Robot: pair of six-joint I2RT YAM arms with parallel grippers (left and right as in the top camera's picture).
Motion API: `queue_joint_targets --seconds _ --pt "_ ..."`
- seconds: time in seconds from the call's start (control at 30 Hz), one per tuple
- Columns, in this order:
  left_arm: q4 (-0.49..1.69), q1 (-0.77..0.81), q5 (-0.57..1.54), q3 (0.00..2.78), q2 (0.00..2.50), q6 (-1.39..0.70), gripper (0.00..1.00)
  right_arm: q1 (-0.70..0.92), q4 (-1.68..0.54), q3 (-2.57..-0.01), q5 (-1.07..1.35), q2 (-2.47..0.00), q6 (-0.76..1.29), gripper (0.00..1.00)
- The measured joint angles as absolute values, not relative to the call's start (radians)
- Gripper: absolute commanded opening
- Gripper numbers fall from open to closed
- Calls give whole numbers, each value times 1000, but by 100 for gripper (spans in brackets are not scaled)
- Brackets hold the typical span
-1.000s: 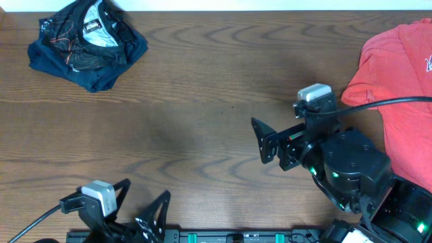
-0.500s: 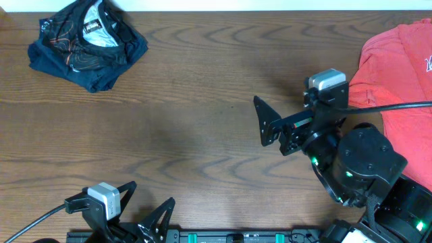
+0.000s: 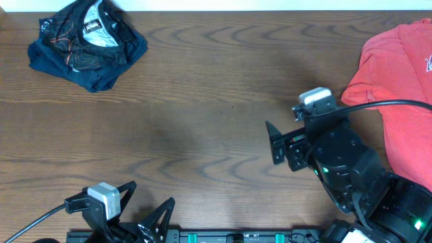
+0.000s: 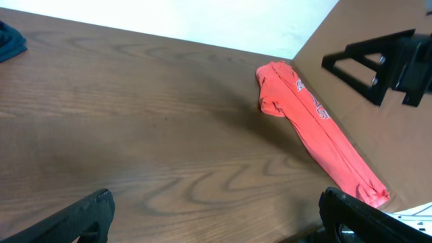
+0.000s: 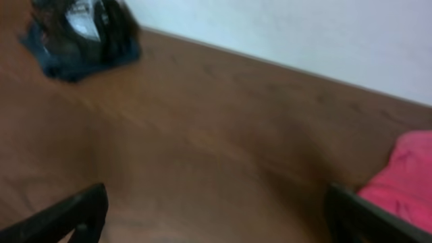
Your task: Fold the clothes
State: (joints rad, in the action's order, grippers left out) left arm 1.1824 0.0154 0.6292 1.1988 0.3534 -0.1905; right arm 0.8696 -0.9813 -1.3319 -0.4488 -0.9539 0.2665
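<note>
- The left claw (image 3: 143,202) sits at the near edge of the table (image 3: 202,128). It is released, its two black fingers (image 3: 162,208) splayed wide with nothing between them.
- Its own camera shows the left claw (image 4: 216,202) with one finger tip at each bottom corner and bare wood in the gap.
- The right claw (image 3: 273,143) hangs over the wood right of centre, turned on its side and facing left toward the middle of the table.
- Its own camera, though blurred, shows the right claw (image 5: 216,202) released too: one finger at each bottom corner, nothing gripped.
- The jersey (image 3: 88,42) lies in a crumpled heap at the far left corner of the table, well apart from both claws.
- It is dark with thin reddish lines, and a pale lining shows at the top of the heap.
- The right wrist view has the jersey (image 5: 81,30) at upper left, near the wall. The left wrist view catches only a dark sliver of the jersey (image 4: 10,42) at the left edge.
- A red shirt (image 3: 398,94) lies at the far right of the table and runs out of the overhead picture. A black cable (image 3: 391,102) crosses over it.
- In the left wrist view the red shirt (image 4: 310,128) appears as a long rumpled strip with pale lettering.
</note>
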Motion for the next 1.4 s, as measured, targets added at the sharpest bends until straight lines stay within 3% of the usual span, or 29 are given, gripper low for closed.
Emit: queue_joint_targets --seconds 0.47,0.83,1.2,1.4 --pt "1182 15 629 1199 353 -191 98 835 -989 -1323 -432 -974 174 99" --pt "1182 15 629 1197 354 -191 98 334 -665 -970 -125 -702 170 99" --pt "1182 15 629 1197 354 -191 98 55 -311 -484 39 -317 170 99" --pt "1182 15 629 1197 354 -191 98 27 -136 -292 76 -229 170 99"
